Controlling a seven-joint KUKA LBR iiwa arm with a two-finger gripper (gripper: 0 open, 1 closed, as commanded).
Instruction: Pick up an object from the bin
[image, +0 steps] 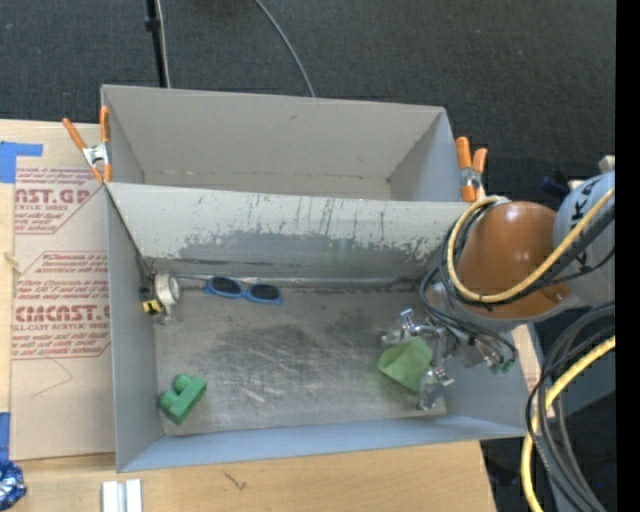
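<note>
My gripper (425, 360) is down in the bin's right front corner, under the orange cover of the wrist. A light green, flat angular piece (403, 365) lies right at its metal fingers (432, 380), touching them on their left side. Whether the piece sits between the fingers cannot be made out.
A green block (182, 397) lies in the front left corner. A pair of blue sunglasses (243, 291) rests along the back wall, and a small round silver-and-yellow thing (160, 295) sits in the back left corner. The arm and its cables hang over the right rim.
</note>
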